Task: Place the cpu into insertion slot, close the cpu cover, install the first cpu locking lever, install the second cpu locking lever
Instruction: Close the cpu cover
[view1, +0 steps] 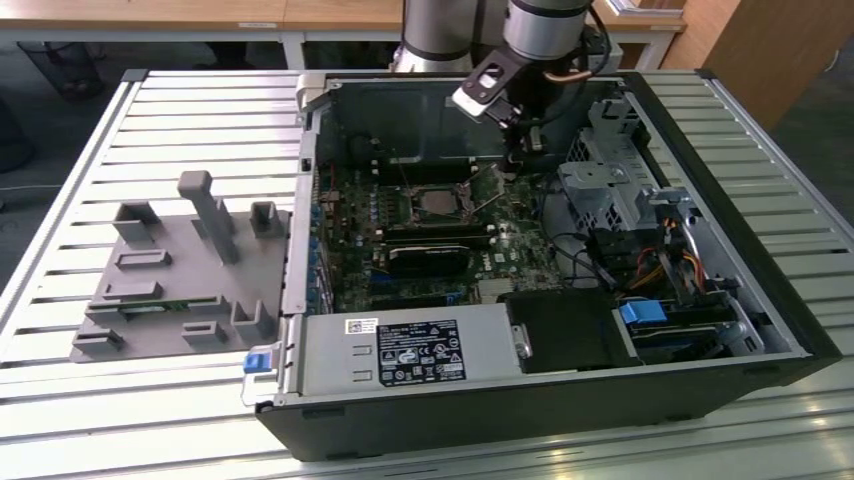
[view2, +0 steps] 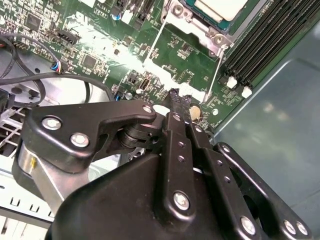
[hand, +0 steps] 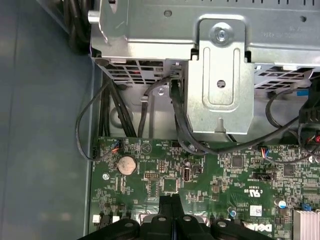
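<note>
**Shut jaws, lever stage**

Black linked metal fingers of the gripper (view2: 174, 96) are pressed together with nothing seen between them, low over the glossy green board (hand: 225, 170). Beyond, the dull silver cpu (view2: 220, 6) lies in the slot (view2: 176, 13). A thin wire lever (view2: 214, 75) looks unlatched, so it likely needs hooking under its catch.

My silver-grey jointed arm (view1: 545, 30) points steeply down; I see its black linkage gripper (hand: 170, 201) with fingertips pressed together.
</note>
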